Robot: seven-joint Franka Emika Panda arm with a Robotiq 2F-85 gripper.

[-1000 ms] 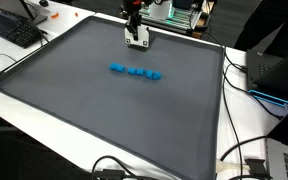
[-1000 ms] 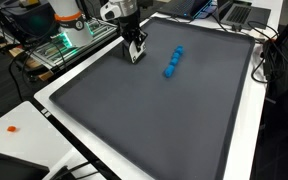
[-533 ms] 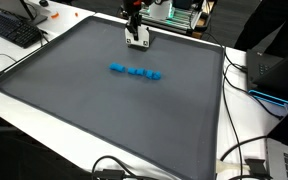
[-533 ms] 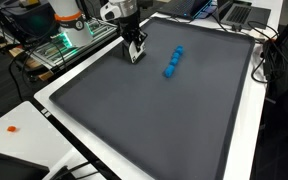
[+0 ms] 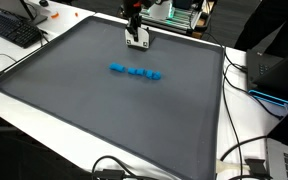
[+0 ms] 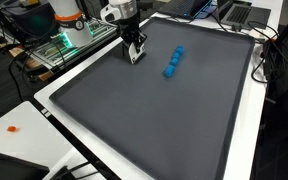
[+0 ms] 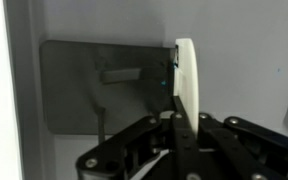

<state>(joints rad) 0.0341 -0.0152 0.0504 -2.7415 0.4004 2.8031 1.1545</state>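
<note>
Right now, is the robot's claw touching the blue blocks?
Apart. In an exterior view, bare grey mat lies between the gripper and the blue blocks.

No legible txt, labels, brand names, nos. or signs in any view. Keyboard (image 5: 12, 28): keys too small to read. Blue blocks (image 5: 135, 72) and dark mat (image 5: 104, 115) on the counter: no markings can be made out at this res. Wrist view too blurred, nothing readable there either.
</note>
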